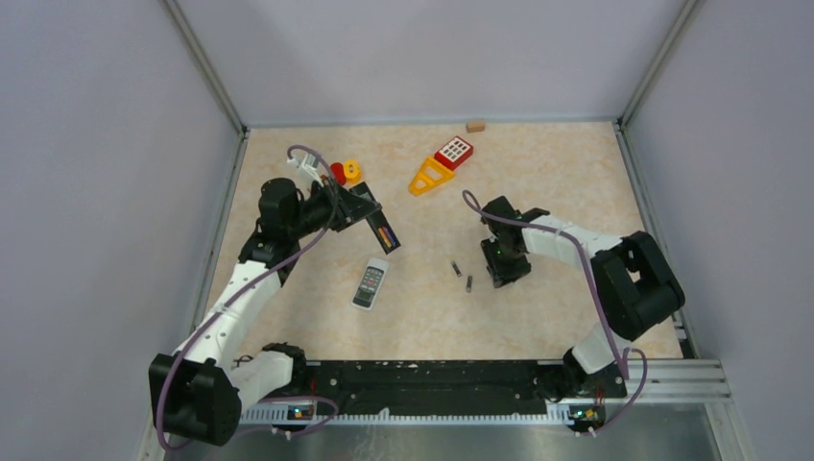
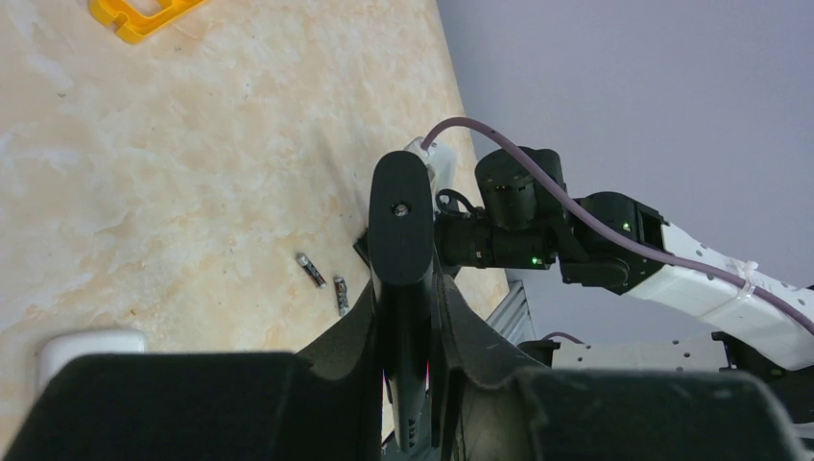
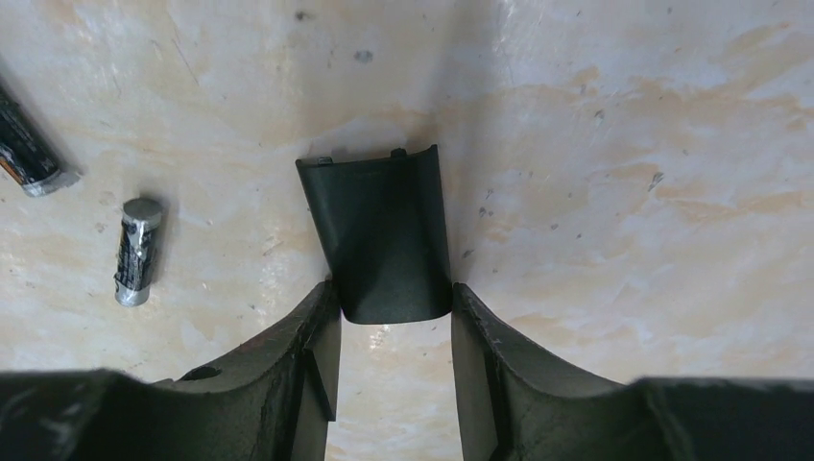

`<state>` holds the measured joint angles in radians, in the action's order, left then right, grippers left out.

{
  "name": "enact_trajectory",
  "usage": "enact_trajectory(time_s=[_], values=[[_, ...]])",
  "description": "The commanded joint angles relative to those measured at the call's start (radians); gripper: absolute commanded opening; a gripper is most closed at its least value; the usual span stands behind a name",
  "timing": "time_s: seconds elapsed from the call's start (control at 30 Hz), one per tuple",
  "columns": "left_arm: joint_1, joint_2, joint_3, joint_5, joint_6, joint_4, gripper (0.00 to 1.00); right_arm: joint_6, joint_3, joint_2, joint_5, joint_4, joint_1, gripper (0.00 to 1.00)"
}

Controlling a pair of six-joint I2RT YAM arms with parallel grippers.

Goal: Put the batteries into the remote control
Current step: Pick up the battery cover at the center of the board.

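Note:
My left gripper (image 1: 370, 216) is shut on a black remote (image 1: 384, 232) and holds it above the table. An orange and blue strip shows in the remote's open back. In the left wrist view the remote (image 2: 403, 240) stands on edge between my fingers (image 2: 360, 327). Two small batteries (image 1: 456, 268) (image 1: 468, 283) lie on the table mid-way between the arms. They also show in the left wrist view (image 2: 310, 270) (image 2: 341, 295) and the right wrist view (image 3: 27, 144) (image 3: 136, 252). My right gripper (image 3: 392, 305) is low at the table, its fingertips pinching the end of a black battery cover (image 3: 379, 235).
A grey remote (image 1: 370, 283) lies below the left gripper. An orange triangular toy (image 1: 429, 176) and a red keypad toy (image 1: 453, 152) sit at the back. Red and yellow pieces (image 1: 344, 173) lie behind the left arm, a wooden block (image 1: 475, 125) by the back wall.

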<state>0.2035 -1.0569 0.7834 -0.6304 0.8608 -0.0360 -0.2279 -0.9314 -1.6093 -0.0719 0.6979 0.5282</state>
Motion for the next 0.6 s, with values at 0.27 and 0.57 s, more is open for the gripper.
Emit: enact_trajectory(time_s=[0.27,0.57], values=[[-0.005,-0.076,-0.009,-0.067,0.02,-0.125,0.0,-0.016,-0.113,0.154,0.095,-0.061,0.045,0.31],[0.004,-0.078,-0.088,-0.025,0.101,-0.331,0.0,-0.1,-0.247,0.276,0.217,-0.073,0.23,0.31]])
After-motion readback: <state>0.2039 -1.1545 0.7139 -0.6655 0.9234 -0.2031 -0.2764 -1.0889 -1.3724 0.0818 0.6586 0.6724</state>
